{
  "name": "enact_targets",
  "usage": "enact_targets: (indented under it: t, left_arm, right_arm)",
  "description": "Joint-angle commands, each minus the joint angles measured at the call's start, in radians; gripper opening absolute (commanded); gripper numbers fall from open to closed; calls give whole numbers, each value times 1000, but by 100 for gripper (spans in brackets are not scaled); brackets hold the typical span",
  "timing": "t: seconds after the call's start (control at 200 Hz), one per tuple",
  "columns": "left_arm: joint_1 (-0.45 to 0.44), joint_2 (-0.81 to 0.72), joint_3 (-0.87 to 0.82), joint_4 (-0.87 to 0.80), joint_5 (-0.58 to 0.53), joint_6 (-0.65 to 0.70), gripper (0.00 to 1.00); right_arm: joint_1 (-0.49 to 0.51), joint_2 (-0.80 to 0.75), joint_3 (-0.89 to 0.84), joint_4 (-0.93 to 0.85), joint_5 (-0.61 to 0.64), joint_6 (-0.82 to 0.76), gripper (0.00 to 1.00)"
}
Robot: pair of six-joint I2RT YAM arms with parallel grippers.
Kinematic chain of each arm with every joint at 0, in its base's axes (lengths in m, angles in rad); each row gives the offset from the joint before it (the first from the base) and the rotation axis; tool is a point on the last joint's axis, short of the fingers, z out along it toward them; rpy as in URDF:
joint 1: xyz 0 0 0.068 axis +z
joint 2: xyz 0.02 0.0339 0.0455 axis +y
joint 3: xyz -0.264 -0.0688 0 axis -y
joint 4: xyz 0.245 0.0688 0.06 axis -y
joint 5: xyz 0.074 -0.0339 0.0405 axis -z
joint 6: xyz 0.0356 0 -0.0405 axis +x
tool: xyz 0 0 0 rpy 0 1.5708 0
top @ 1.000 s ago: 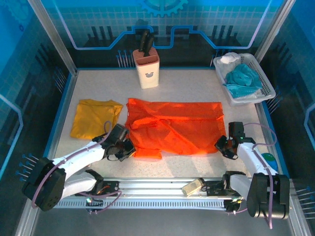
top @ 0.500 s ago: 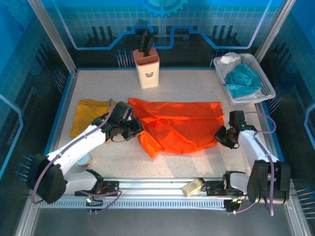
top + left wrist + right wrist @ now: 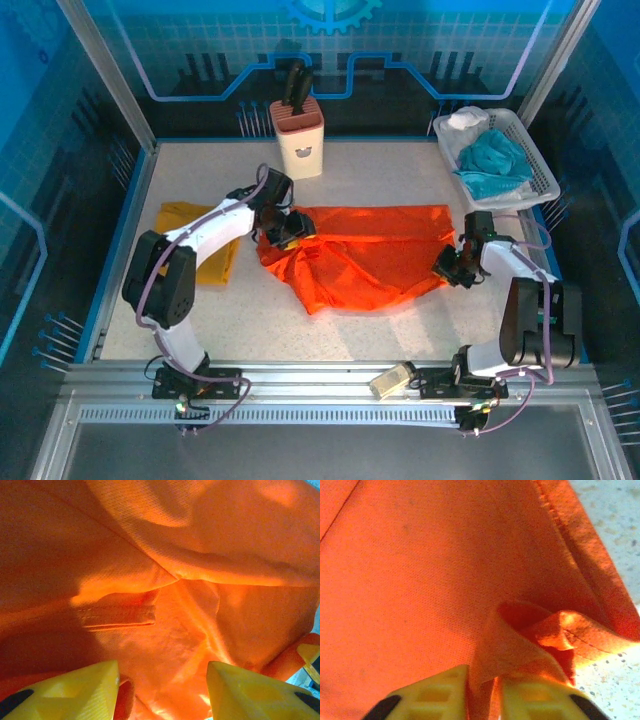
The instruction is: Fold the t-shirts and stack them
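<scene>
The bright orange t-shirt (image 3: 370, 262) lies crumpled mid-table, its near edge drawn up and back over itself. My left gripper (image 3: 286, 232) hovers low over the shirt's far-left part, and in the left wrist view the left gripper (image 3: 162, 695) is open, with orange t-shirt fabric (image 3: 165, 580) below the spread fingers. My right gripper (image 3: 452, 268) sits at the shirt's right edge. The right wrist view has the right gripper (image 3: 484, 695) nearly closed on a raised fold of the orange t-shirt (image 3: 420, 580). The mustard yellow t-shirt (image 3: 178, 218) lies flat at the left, partly under the left arm.
A knife block (image 3: 298, 140) stands at the back centre. A white basket (image 3: 545, 180) at the back right holds a teal cloth (image 3: 495, 158) and a white cloth (image 3: 466, 120). Bare tabletop (image 3: 380, 335) lies in front of the orange shirt.
Both arms swept away from the near edge toward the back, dragging the orange shirt's near edge over itself. The left gripper opened and let go of the cloth.
</scene>
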Motion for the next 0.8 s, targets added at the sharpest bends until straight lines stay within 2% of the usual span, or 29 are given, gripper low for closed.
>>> enact_targets:
  t: [0.0,0.18,0.315,0.45,0.545,0.795]
  left_arm:
    - [44,-123,-56,-58,23,59,50]
    - [76,-324,-278,-29,60,26,47]
    - [60,-409,-509,197,128,-101,47]
    - [7,-407,-665,439,119,-234,53]
    - [-31,-373,-713,578,84,-298,52]
    - [-70,-317,-779,772,3,-368,48]
  right_arm:
    - [-14,-22,10,26,-50,-34,31]
    - [-16,-51,-23,32,-73,-50,42]
    - [-18,-93,-58,29,-66,-53,50]
    - [-28,-125,-78,25,-70,-51,57]
    - [-32,-129,-74,17,-73,-53,58]
    - [-42,-128,-69,13,-87,-59,58]
